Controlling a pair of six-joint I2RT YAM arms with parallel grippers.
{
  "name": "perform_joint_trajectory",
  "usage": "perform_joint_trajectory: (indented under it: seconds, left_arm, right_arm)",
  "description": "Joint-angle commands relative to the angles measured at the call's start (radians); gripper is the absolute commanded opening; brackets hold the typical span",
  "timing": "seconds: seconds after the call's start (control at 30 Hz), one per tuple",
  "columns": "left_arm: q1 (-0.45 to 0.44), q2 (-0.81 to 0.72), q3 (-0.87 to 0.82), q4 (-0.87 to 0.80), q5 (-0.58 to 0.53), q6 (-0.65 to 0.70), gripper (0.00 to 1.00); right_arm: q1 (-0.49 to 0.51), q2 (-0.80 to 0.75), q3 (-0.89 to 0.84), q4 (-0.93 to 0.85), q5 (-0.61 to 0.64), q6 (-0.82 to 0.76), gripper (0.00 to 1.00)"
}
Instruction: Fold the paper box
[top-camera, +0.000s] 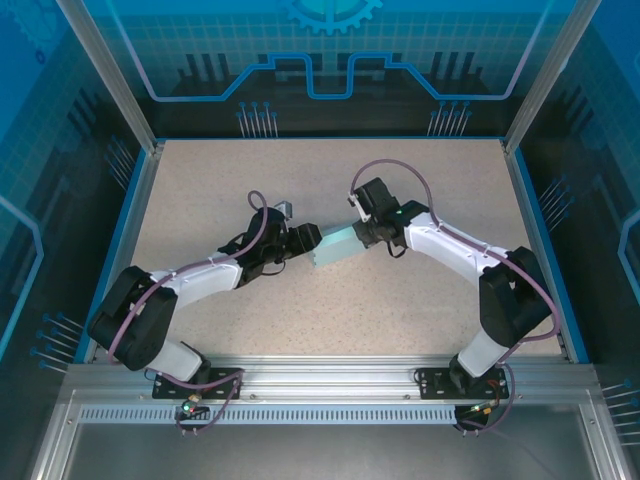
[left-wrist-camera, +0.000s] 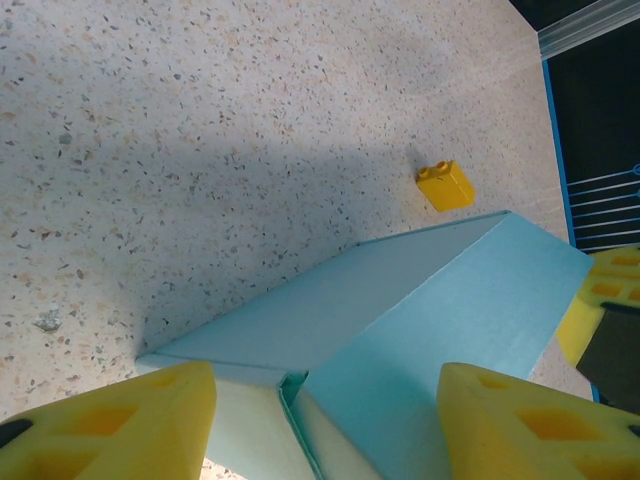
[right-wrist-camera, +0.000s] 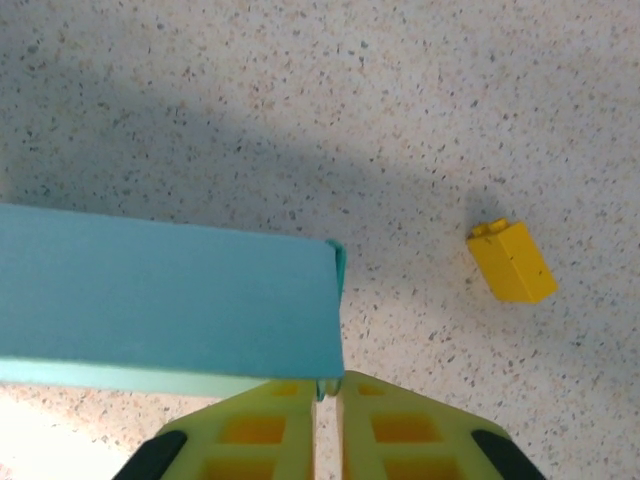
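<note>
The paper box (top-camera: 335, 247) is a pale blue, partly folded long shape held up above mid-table between both arms. In the left wrist view its folded end (left-wrist-camera: 400, 310) sits between the yellow fingers of my left gripper (left-wrist-camera: 325, 385), whose jaws stand wide apart on either side of it. From the top, the left gripper (top-camera: 308, 240) is at the box's left end. My right gripper (top-camera: 362, 235) is at the box's right end. Its fingers (right-wrist-camera: 328, 385) are almost together, with the thin edge of the box's corner (right-wrist-camera: 170, 300) pinched between their tips.
A small yellow brick (left-wrist-camera: 446, 186) lies on the speckled table just beyond the box's far end, also close to the right gripper (right-wrist-camera: 511, 261). Blue rails (top-camera: 125, 240) border the table (top-camera: 420, 310), with open surface in front of and behind the box.
</note>
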Motion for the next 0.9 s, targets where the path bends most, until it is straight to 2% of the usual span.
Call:
perform_joint_trajectory:
  seconds: [0.0,0.43,0.6,0.87]
  left_arm:
    - [-0.01,0.041,-0.033,-0.086,-0.039,0.028,0.61]
    - [-0.02,0.058,-0.018,-0.102,-0.053,0.042,0.61]
    - [-0.021,0.058,-0.018,-0.102,-0.053,0.044,0.6]
    - [-0.026,0.052,-0.014,-0.1,-0.055,0.044,0.61]
  right_arm:
    - [0.017,-0.028,-0.007,-0.037,0.007,-0.01,0.19]
    - [0.004,-0.138,0.012,-0.106,0.017,-0.037,0.36]
    - [-0.062,-0.145,0.05,-0.094,-0.132,-0.02,0.38]
    - [-0.191,-0.034,0.112,-0.048,-0.393,0.03,0.41]
